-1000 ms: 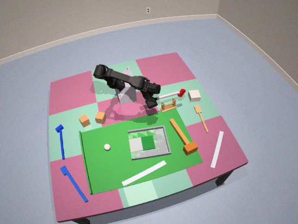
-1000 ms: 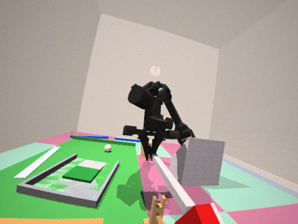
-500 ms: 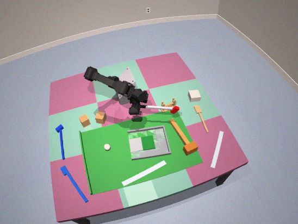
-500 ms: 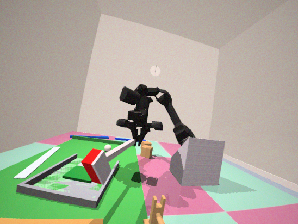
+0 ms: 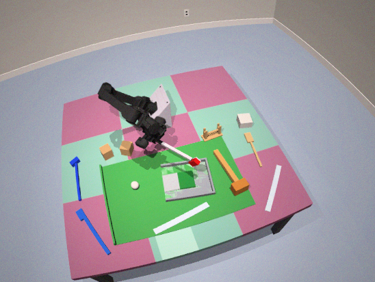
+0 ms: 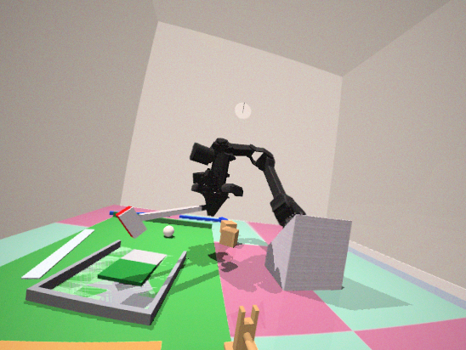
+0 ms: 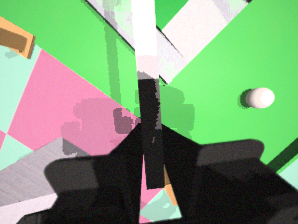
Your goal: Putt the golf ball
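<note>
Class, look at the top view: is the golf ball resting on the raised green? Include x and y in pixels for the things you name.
No, the golf ball [image 5: 135, 185] [image 6: 168, 231] [image 7: 261, 97] sits on the flat mat [image 5: 137, 219] [image 6: 191, 306] [image 7: 225, 120], outside the gray frame [image 5: 191, 197] [image 6: 89, 308].

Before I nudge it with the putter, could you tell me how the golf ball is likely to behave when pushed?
The ball will probably roll readily, being round and resting on the flat green mat. It may also veer if struck off-centre, since no rails flank it where it lies. Its plain, solid look suggests it won't squash.
</note>
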You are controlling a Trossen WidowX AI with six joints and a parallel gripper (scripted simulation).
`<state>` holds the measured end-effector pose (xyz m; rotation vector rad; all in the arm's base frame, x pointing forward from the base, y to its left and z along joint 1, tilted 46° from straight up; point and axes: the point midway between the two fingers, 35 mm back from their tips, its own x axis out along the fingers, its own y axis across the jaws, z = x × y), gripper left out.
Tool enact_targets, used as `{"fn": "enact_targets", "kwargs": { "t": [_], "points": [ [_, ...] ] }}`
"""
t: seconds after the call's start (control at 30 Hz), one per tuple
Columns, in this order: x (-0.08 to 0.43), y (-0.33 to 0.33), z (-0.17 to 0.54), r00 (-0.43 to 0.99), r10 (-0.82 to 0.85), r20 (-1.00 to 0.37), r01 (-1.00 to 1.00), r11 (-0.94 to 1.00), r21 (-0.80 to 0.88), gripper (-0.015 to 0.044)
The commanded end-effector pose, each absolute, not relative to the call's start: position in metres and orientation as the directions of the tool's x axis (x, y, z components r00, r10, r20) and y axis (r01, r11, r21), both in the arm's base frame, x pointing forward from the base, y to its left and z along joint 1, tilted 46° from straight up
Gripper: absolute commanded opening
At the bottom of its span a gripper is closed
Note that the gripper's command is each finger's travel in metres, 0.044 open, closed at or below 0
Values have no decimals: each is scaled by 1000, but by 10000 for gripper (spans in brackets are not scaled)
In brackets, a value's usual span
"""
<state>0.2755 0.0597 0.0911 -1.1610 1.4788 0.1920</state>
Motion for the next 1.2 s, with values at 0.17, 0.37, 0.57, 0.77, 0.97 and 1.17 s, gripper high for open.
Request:
{"fn": "enact_targets", "kwargs": {
  "t": [0.17, 0.37, 0.57, 0.77, 0.97, 1.17],
  "points": [
    [268, 17, 137, 206, -566, -799, -502, 640, -582, 0],
    [256, -12, 164, 209, -592, -779, -334, 705, -625, 0],
    [238, -45, 192, 194, -646, -739, -155, 723, -673, 0],
    [214, -75, 218, 169, -698, -696, 23, 709, -705, 0],
    [211, -78, 220, 165, -703, -691, 43, 705, -708, 0],
    [214, -86, 212, 165, -702, -693, 43, 707, -706, 0]
  ]
}}
